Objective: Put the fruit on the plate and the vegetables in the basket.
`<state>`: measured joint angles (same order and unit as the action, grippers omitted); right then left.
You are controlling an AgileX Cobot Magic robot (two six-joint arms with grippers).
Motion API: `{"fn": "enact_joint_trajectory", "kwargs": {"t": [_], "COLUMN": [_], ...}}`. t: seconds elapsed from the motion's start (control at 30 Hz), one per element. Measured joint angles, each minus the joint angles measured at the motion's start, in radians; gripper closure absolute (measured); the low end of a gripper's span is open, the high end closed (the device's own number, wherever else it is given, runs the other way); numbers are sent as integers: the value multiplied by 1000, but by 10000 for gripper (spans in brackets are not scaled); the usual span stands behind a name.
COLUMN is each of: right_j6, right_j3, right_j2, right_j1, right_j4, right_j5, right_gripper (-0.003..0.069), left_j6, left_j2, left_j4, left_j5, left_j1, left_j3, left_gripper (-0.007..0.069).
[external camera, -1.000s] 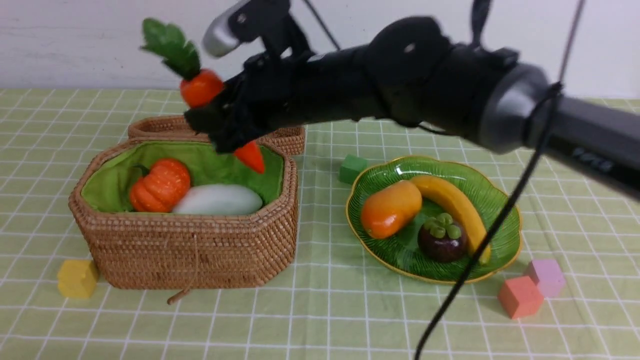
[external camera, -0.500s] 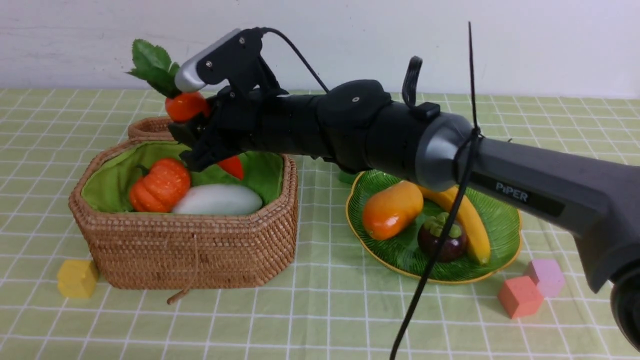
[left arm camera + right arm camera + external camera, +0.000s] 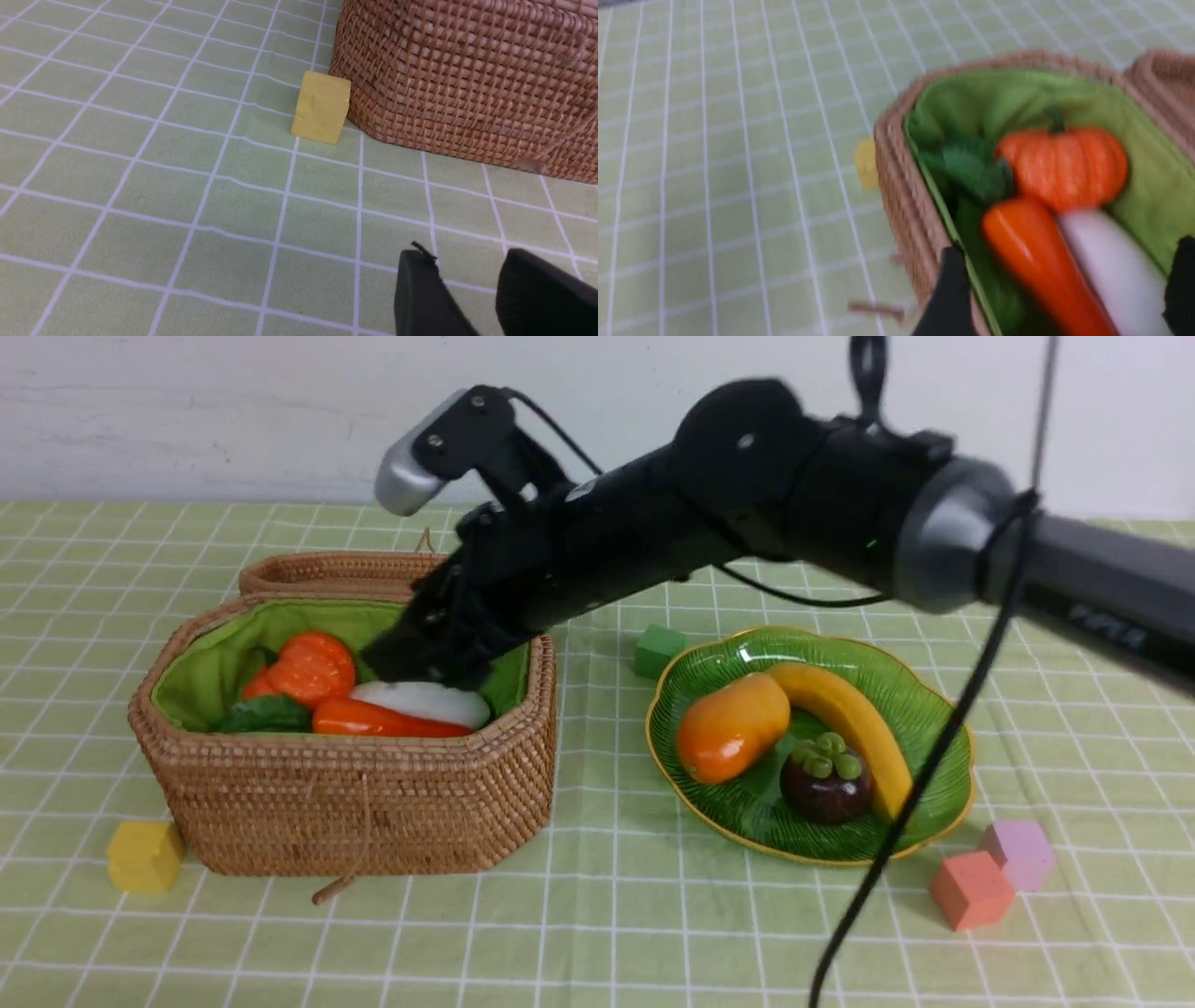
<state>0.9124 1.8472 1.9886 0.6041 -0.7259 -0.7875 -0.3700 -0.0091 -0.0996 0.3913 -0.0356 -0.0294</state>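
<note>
My right gripper point(image 3: 1069, 247) is spread wide, with nothing pinched in it, and I have it over the near side of the basket point(image 3: 345, 803). The carrot point(image 3: 387, 718) lies inside, alongside the white vegetable point(image 3: 457, 698), its leaves point(image 3: 266, 714) by the pumpkin point(image 3: 317, 667). The left gripper point(image 3: 467, 254) shows its fingers apart and holds nothing, in front of the basket over the cloth point(image 3: 187, 261).

On the plate point(image 3: 952, 803) I count all the fruit: the mango point(image 3: 733, 728), the banana point(image 3: 854, 714) and the mangosteen point(image 3: 826, 789). So the sorting looks finished, or very nearly. A green gourd is the one thing I can't confirm; some dark green shows low in the basket, but it is too blurred to name. I see no fruit or vegetable out on the cloth. The yellow block point(image 3: 145, 856), green block point(image 3: 659, 651), red block point(image 3: 972, 890) and pink block point(image 3: 1019, 855) aren't part of the job, so I'd leave them.

For room, I'd lift the right gripper straight up first, because its fingers are close to the woven rim and could catch the green lining point(image 3: 210, 663) or nudge the carrot. The lid point(image 3: 317, 569) is folded back behind, so I'd avoid swinging that way. Heading right, I'd pass high above the plate and keep the hanging cable point(image 3: 934, 756) off the fruit.
</note>
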Motion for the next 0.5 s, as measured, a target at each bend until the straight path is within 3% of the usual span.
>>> {"fn": "enact_joint_trajectory", "kwargs": {"t": [0.03, 0.07, 0.1, 0.13, 0.23, 0.3, 0.33, 0.37, 0.4, 0.5], "right_j6": [-78, -249, -272, -428, -660, -709, -748, -751, -763, -797], "right_j3": [0, 0, 0, 0, 0, -1, -12, -17, -38, -144], "right_j2": [-24, -70, -70, -115, -192, -227, -278, -293, -337, -482], "right_j1": [-21, -61, -61, -101, -200, -232, -284, -289, -319, -356], "right_j4": [82, 250, 270, 407, 620, 674, 710, 711, 717, 714], "right_j5": [-58, -132, -142, -208, -346, -388, -433, -436, -446, -451], "right_gripper": [153, 209, 216, 270, 400, 461, 556, 566, 631, 676], "left_j6": [0, 0, 0, 0, 0, 0, 0, 0, 0, 0], "left_j2": [0, 0, 0, 0, 0, 0, 0, 0, 0, 0], "left_j4": [0, 0, 0, 0, 0, 0, 0, 0, 0, 0], "left_j5": [0, 0, 0, 0, 0, 0, 0, 0, 0, 0], "left_j1": [0, 0, 0, 0, 0, 0, 0, 0, 0, 0], "left_j3": [0, 0, 0, 0, 0, 0, 0, 0, 0, 0], "left_gripper": [386, 386, 386, 386, 386, 386, 386, 386, 386, 386]}}
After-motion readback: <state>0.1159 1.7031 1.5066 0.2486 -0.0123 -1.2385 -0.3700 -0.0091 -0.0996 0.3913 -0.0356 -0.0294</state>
